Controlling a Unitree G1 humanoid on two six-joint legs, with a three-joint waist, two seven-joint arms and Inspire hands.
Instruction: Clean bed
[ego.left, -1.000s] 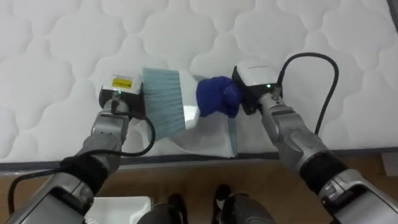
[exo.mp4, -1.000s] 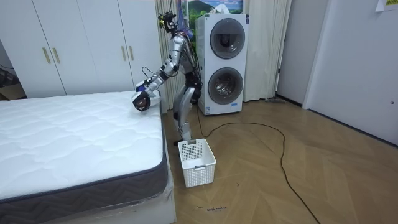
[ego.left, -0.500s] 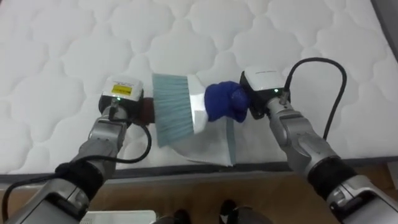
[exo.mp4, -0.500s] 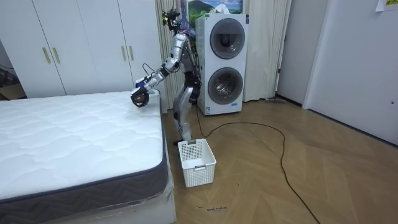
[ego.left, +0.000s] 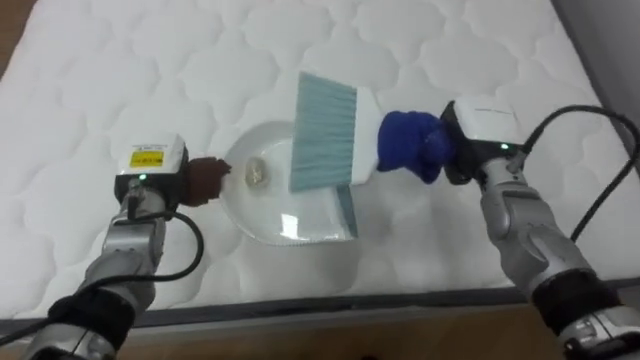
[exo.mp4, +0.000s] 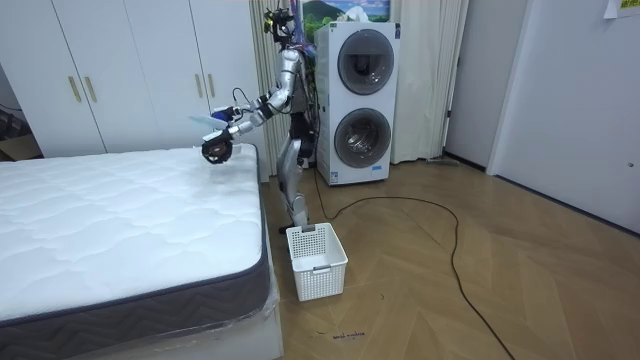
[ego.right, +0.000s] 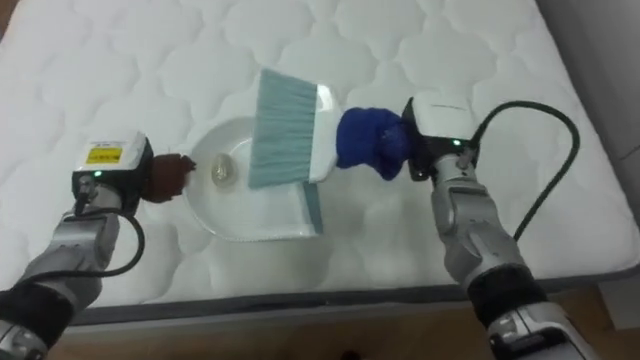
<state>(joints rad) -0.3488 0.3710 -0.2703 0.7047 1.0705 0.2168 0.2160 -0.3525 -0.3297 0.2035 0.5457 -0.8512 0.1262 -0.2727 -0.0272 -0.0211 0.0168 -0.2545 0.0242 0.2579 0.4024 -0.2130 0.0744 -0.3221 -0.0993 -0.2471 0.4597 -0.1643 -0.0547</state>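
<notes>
Bed (ego.left: 120, 80): sweeping step, about done. Dustpan (ego.left: 275, 215) is low over the mattress, left hand (ego.left: 205, 178) clamped on its handle. Brush (ego.left: 322, 130) is above the pan, right hand (ego.left: 410, 147) wrapped round its grip. Scrap (ego.left: 257, 174) sits in the pan. Next: keep the pan level, lift clear, dump.

White dustpan (ego.left: 262, 212) low over white quilted mattress (ego.left: 150, 60); small pale scrap (ego.left: 257, 174) inside dustpan; teal-bristled brush (ego.left: 325, 130) above dustpan's far rim.

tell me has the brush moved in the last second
Yes. In the room view the brush has gone toward the view's left, away from the washing machine and farther over the mattress.
</notes>
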